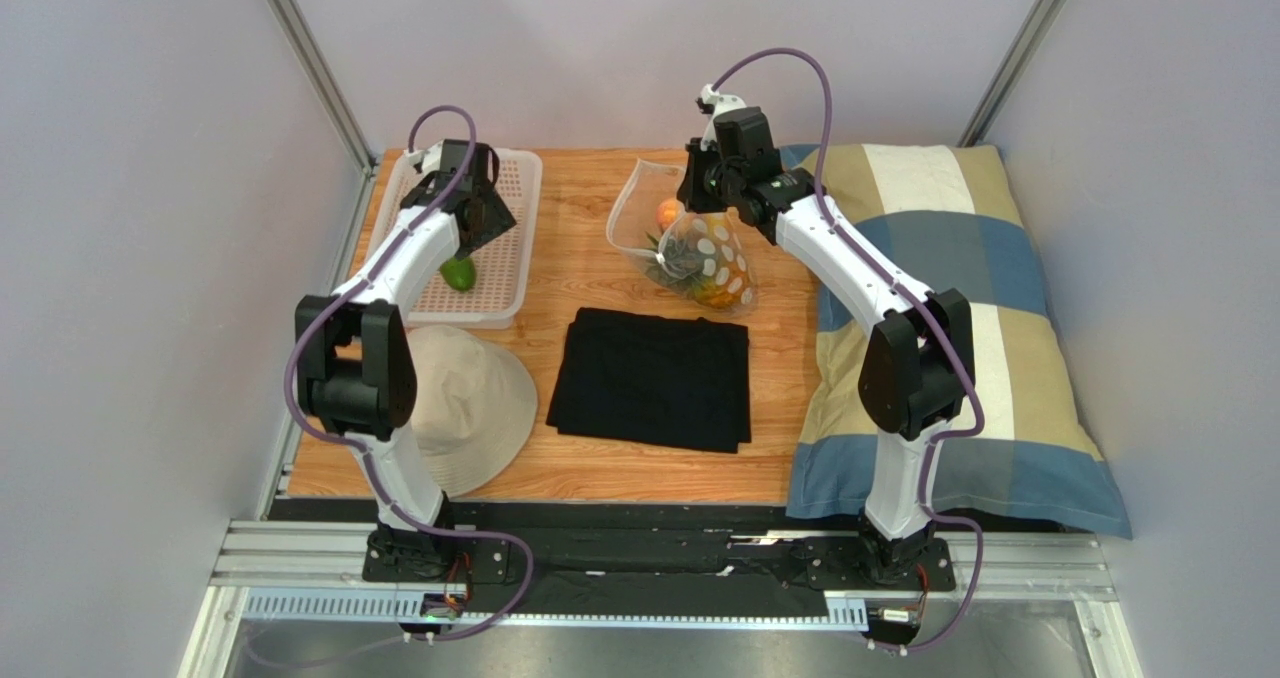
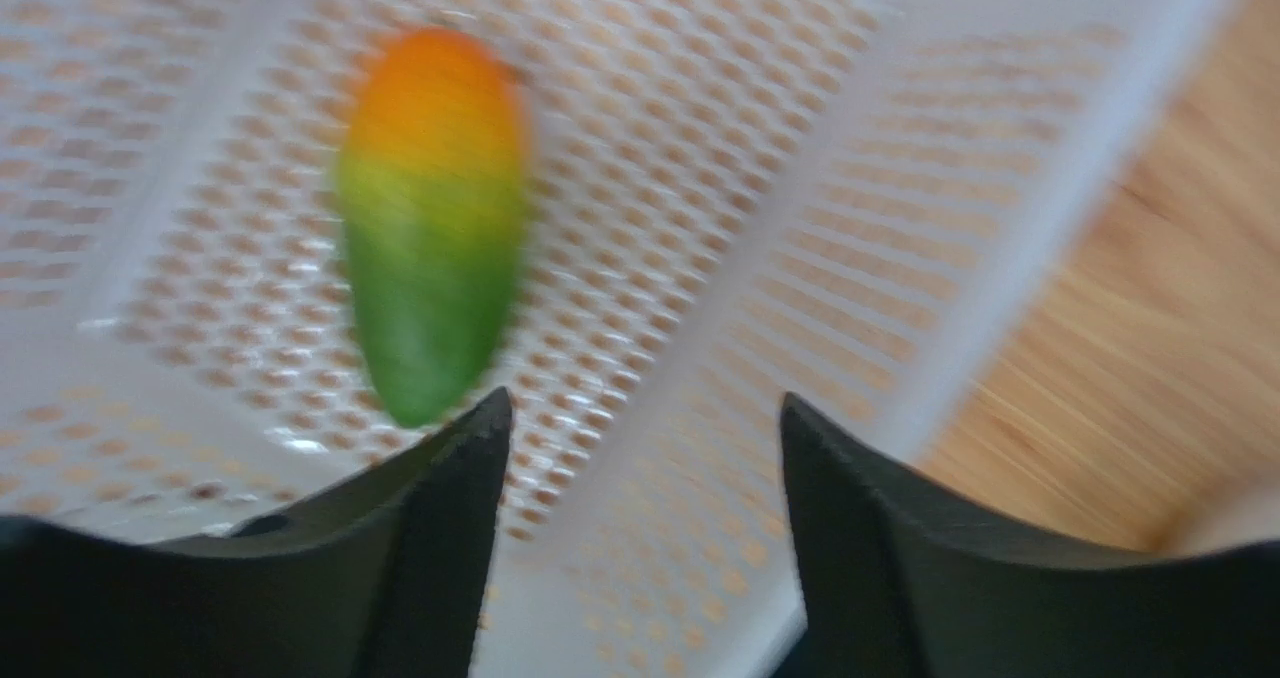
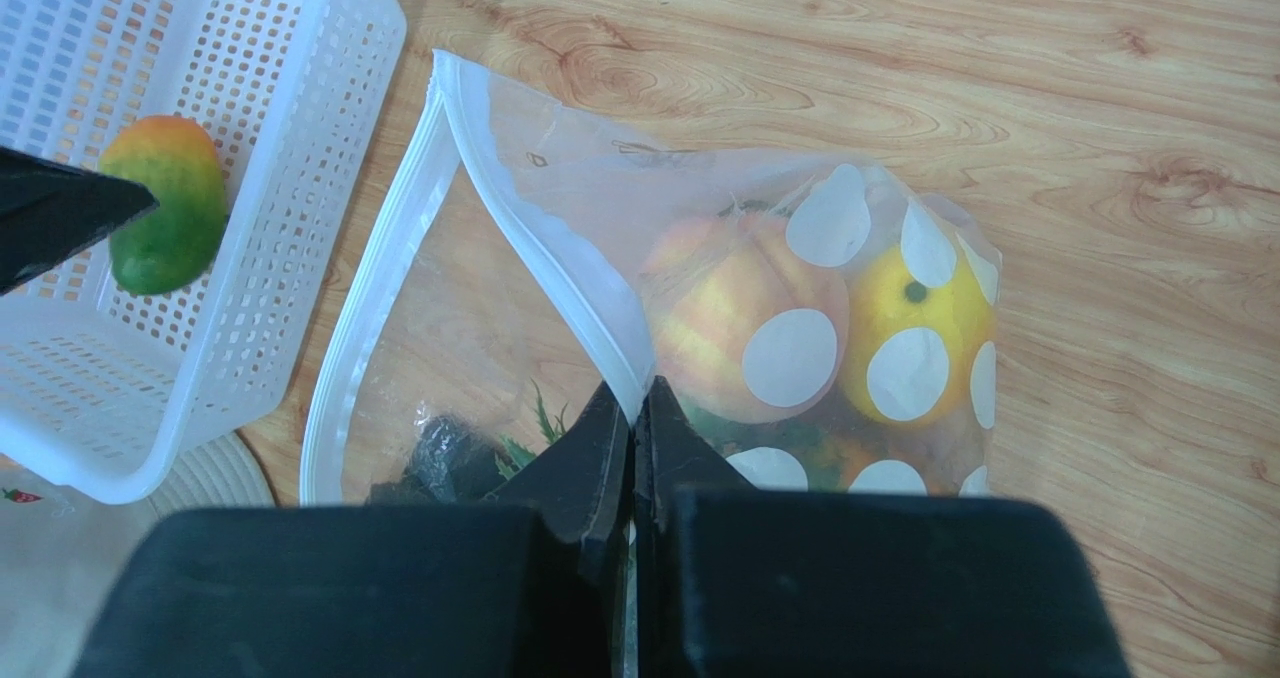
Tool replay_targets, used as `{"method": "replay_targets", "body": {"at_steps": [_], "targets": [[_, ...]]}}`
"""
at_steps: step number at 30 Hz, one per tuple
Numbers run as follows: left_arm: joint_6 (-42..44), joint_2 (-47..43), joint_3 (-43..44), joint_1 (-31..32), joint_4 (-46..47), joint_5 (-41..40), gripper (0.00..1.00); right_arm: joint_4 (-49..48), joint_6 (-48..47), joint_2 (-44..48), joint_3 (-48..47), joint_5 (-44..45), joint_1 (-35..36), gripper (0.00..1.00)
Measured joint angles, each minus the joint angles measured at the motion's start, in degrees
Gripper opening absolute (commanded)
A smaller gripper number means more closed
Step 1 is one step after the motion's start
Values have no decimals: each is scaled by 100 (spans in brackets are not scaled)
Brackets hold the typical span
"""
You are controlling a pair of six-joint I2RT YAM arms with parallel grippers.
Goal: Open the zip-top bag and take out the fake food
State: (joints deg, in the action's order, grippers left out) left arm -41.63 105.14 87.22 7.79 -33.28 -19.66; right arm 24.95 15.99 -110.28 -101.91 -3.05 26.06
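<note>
The right claw [image 3: 634,408] was pressed together, pinching the bag [image 3: 571,213] at its rim; the bag lay at 3 o'clock from the left claw [image 2: 643,411], with its open mouth toward 10 o'clock. The left claw was spread and empty over the basket [image 2: 781,153]; the mango [image 2: 433,213] lay in the basket; the peach [image 3: 721,303] and lemon [image 3: 939,311] sat in the bag.

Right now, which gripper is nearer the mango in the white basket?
Left. The left gripper hangs open just above the mango in the basket; the right gripper is across the table, shut on the zip-top bag rim.
</note>
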Motion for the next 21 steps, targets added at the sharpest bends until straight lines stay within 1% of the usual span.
{"method": "replay_targets", "body": {"at_steps": [1,3,5,7,9,11,13,14,15,16,18,21], "targets": [[122,-157,-190,15,286,407,53,0,0,2,0,-11,0,0],[400,-479,-490,122,887,1530,47,-2,0,0,0,-39,0,0],[608,-573,-479,313,1351,2455,32,-4,2,2,0,-70,0,0],[868,-535,-227,638,1700,3248,31,-15,2,2,9,-101,0,0],[1134,-476,63,1078,1989,3812,31,-39,2,2,33,-140,0,0],[1294,-411,293,1456,2203,4124,28,-48,2,2,52,-170,0,0],[1342,-269,592,1801,2291,4339,19,-52,2,2,72,-212,0,0],[1344,-138,774,1910,2293,4409,18,-55,4,2,76,-229,0,0],[1309,-11,929,1956,2288,4422,17,-68,4,7,85,-256,0,0],[1290,109,1049,1961,2282,4406,12,-83,7,15,103,-282,0,0],[1193,356,1226,1910,2232,4295,10,-127,24,63,166,-319,0,0],[1056,610,1198,1803,2116,4070,10,-149,39,136,221,-354,0,0]]}}
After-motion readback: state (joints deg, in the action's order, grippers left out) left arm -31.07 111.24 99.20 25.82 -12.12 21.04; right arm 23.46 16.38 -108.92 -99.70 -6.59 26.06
